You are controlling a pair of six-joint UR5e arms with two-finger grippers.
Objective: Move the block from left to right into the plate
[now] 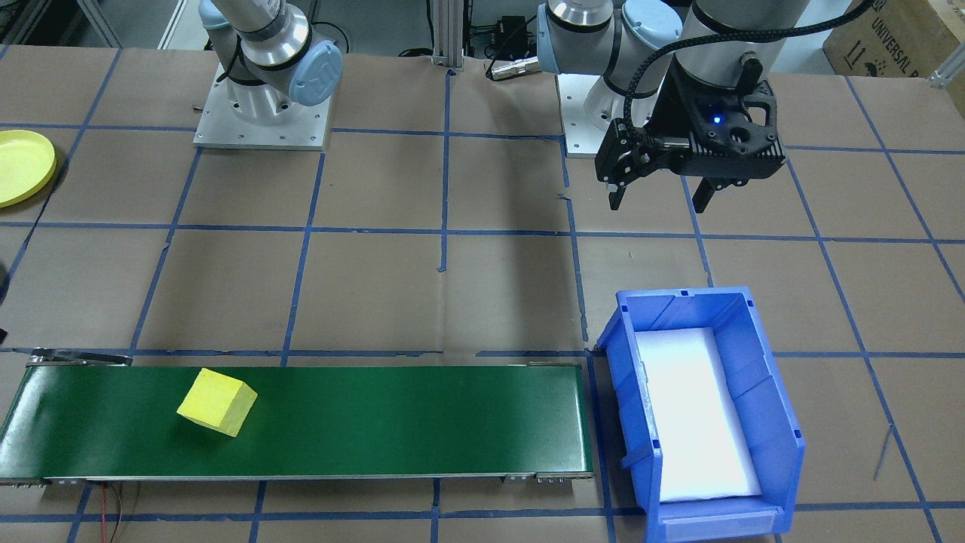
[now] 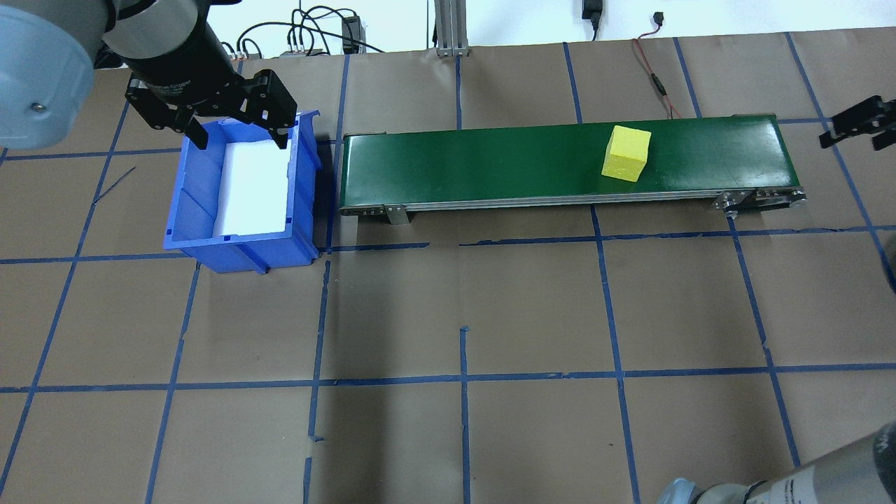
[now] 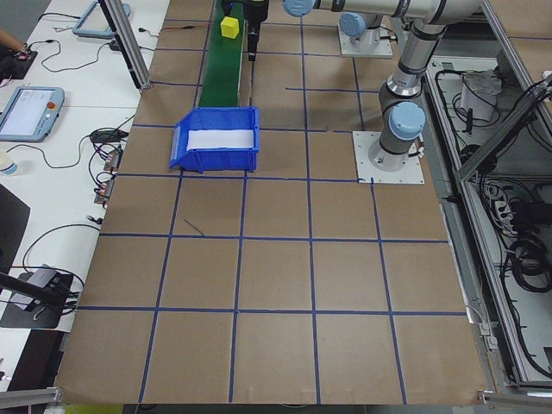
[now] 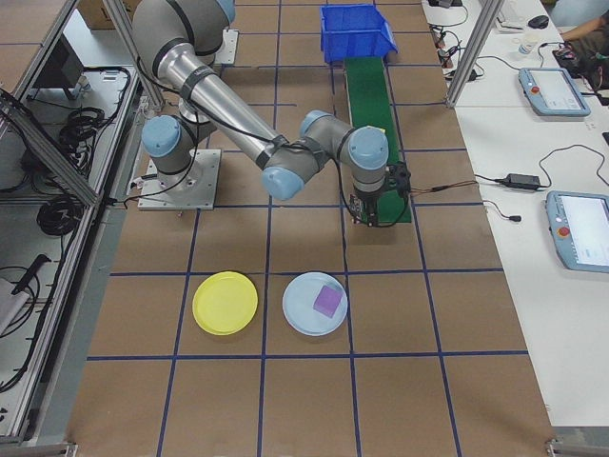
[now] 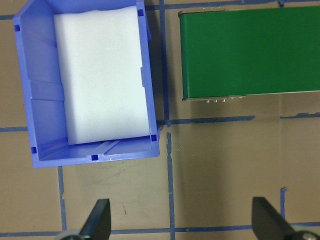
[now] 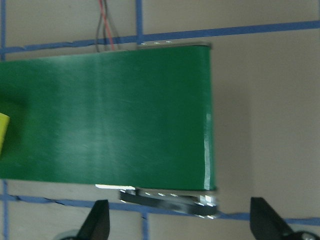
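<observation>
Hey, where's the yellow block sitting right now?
In the overhead view the yellow block sits on the green conveyor belt, toward its right end, nearer the right gripper than the blue bin.

Two high cameras face each other across the bench (image 2: 532, 315); two end cameras look along it; both wrist cameras look straight down, close. All share the green conveyor belt (image 1: 362, 422).

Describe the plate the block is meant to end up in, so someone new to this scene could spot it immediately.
In the exterior right view, look at the table in front of the near right arm's base. Two round plates lie side by side there. The target is the yellow plate, empty; the pale blue plate beside it holds a purple block.
</observation>
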